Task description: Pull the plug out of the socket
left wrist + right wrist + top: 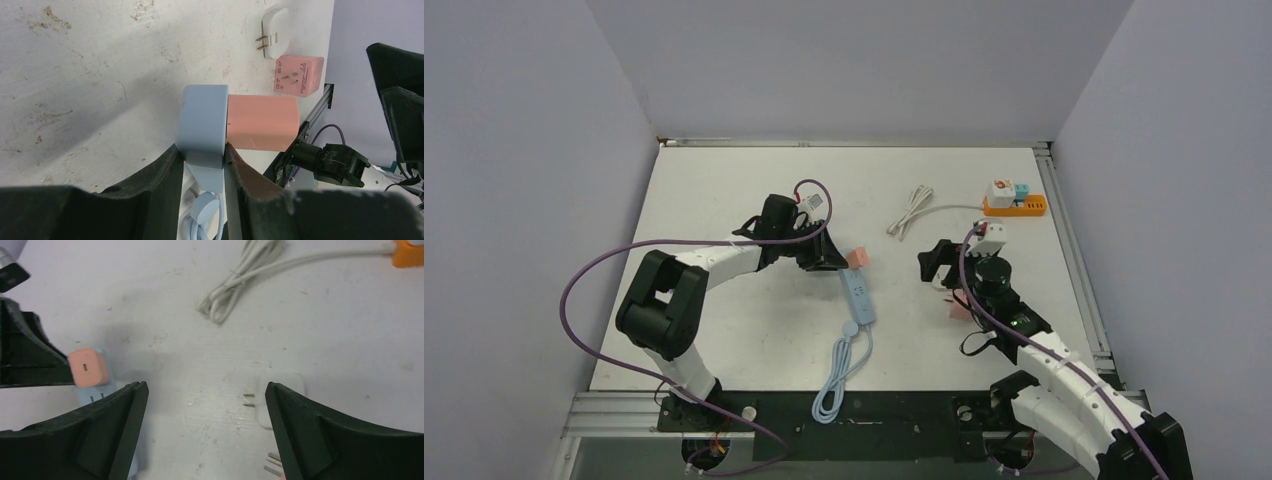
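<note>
The left hand point(202, 155) was pressed shut on one end of the blue socket strip point(202, 122), a black finger on each side of its body, holding it above the white surface point(724, 190). The pink plug point(262, 122) sat seated in that same end of the strip, flush against it and jutting away just past the fingertips, near the middle of the surface. From above, the strip ran back from the plug toward the near edge, where its blue cord point(834, 385) lay in a loose coil.

The right hand point(206, 387) hung above the surface to the right of the plug, its fingers spread wide and gripping nothing. A white adapter point(277, 400) lay on its side below that hand, prongs pointing toward the strip, close to the inside of one finger. A second pink adapter point(298, 76) rested just beside the white one, prongs also toward the strip.

Farther back, a white cable point(235, 280) lay in a bundle, its free length running to an orange power strip point(1016, 207) near the right rear edge of the surface, with small plugs seated on top.
</note>
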